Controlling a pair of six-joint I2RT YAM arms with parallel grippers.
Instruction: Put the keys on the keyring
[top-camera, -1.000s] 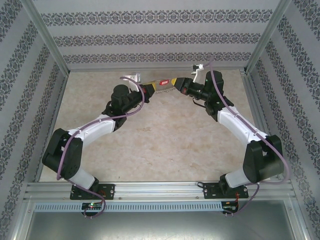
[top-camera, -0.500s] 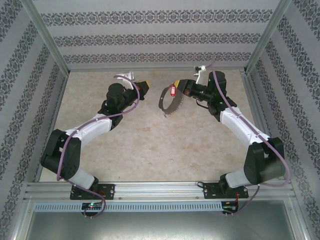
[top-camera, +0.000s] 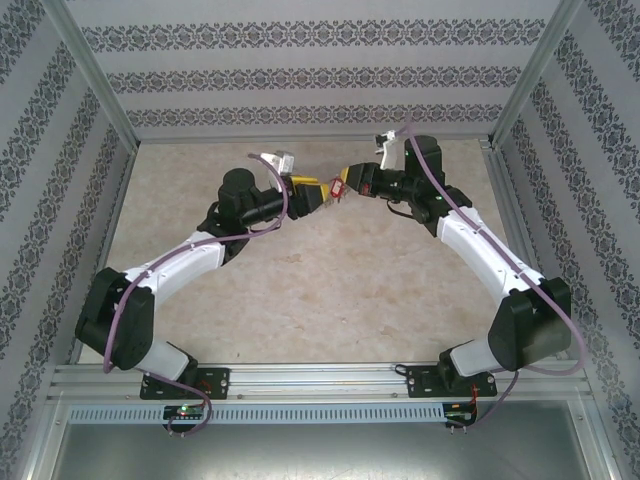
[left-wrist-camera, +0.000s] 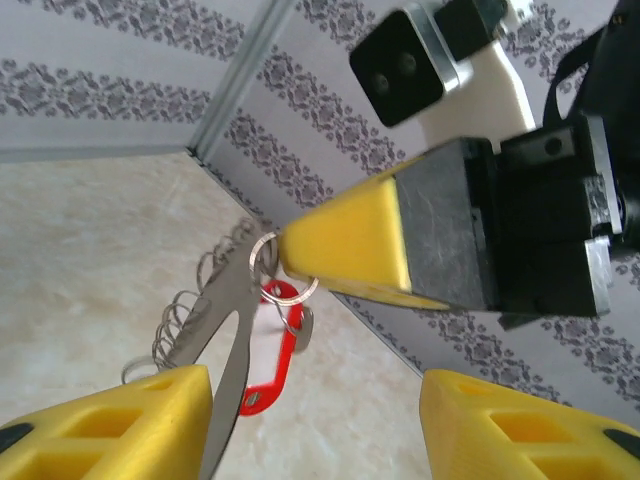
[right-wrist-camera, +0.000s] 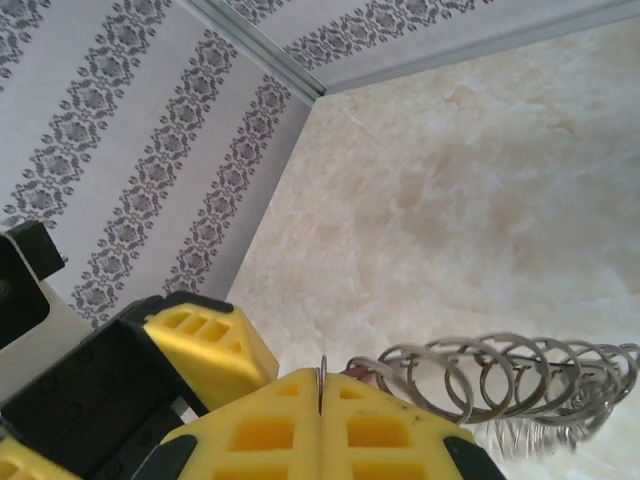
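Note:
My right gripper is shut on the keyring, with a thin metal edge pinched between its yellow fingertips. The keyring's flat grey band hangs from that grip, fringed with several small silvery rings. The red tag with a white label dangles just below the right gripper's tip and shows as a red spot from above. My left gripper is open with its fingers either side of the hanging band. The band runs along the inner side of its left finger; I cannot tell if they touch.
Both grippers meet above the far middle of the beige table. Patterned walls and aluminium posts close in the back and sides. The left gripper's finger sits right beside the right gripper's fingers.
The left gripper swung right from its spot apart and now straddles the loop. The loop, which hung wide below the right gripper, is now drawn between the two grippers.

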